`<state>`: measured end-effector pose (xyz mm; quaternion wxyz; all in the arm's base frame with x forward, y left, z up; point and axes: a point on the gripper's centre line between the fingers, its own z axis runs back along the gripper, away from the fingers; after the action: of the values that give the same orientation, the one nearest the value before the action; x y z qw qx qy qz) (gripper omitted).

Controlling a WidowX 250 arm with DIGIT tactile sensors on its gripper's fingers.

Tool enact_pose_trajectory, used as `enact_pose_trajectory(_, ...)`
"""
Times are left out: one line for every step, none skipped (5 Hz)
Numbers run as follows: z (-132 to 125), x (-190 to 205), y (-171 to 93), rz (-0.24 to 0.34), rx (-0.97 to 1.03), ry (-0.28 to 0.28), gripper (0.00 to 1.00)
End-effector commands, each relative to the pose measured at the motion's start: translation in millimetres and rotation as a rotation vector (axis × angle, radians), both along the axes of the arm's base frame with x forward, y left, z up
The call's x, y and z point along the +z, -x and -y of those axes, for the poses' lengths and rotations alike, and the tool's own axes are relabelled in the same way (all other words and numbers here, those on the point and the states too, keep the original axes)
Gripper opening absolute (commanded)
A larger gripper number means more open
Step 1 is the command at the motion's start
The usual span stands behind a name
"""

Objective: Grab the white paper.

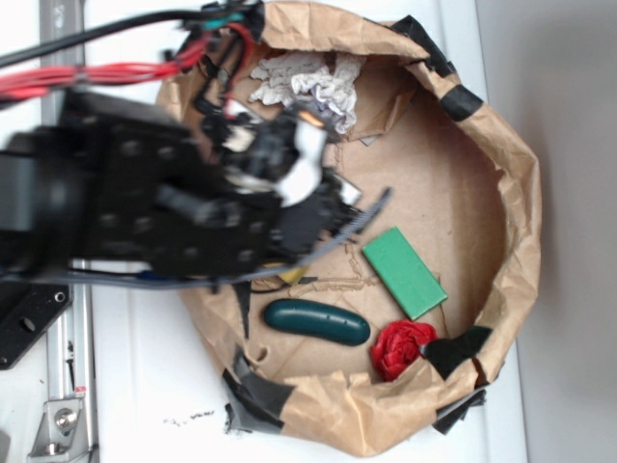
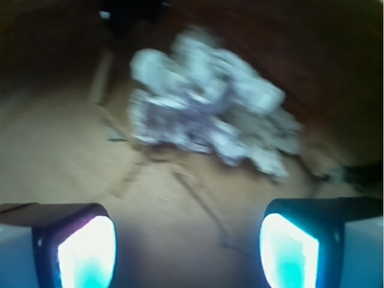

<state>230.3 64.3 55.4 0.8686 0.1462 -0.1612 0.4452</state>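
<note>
Black gripper [image 2: 187, 243] agape nr white paper [image 2: 210, 108]

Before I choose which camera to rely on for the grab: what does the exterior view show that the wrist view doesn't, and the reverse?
Only the exterior view shows the green block, dark green oblong, red wad and the taped brown paper rim. Only the wrist view shows both fingers apart, with nothing between them, the gripper short of the paper. Both show the white paper on the brown floor.
</note>
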Motion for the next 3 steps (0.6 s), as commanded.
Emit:
enact_pose_trajectory(-41, 8, -5, 0.066, 0.1, -0.098, 1.0)
enact_pose_trajectory(-45, -3, -14, 0.037, 0.088, -0.134, 1.0)
enact_pose_trajectory(-54, -14, -17, 0.013, 0.088, -0.165, 1.0)
